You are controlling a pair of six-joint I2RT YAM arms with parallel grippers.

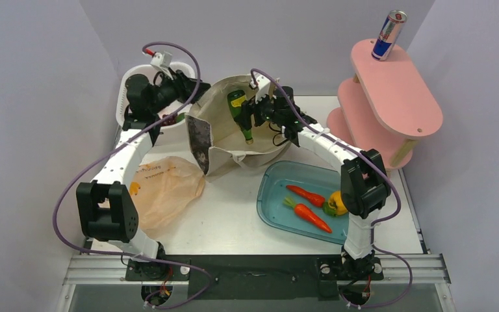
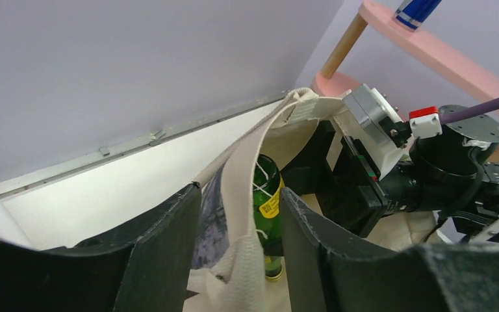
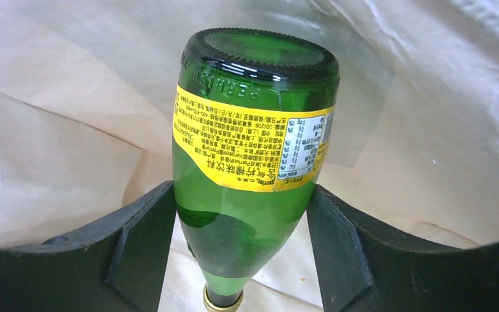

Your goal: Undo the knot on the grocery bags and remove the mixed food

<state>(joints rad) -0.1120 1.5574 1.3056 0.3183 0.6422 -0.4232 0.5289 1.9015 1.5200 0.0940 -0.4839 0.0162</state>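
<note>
My right gripper (image 3: 240, 214) has its jaws closed on the green bottle (image 3: 253, 130), pressing both sides of its body, cap downward, inside the canvas tote (image 1: 227, 155). My left gripper (image 2: 239, 221) stands partly parted astride the tote's rim; the cloth looks loose between the fingers, though I cannot be sure.
</note>
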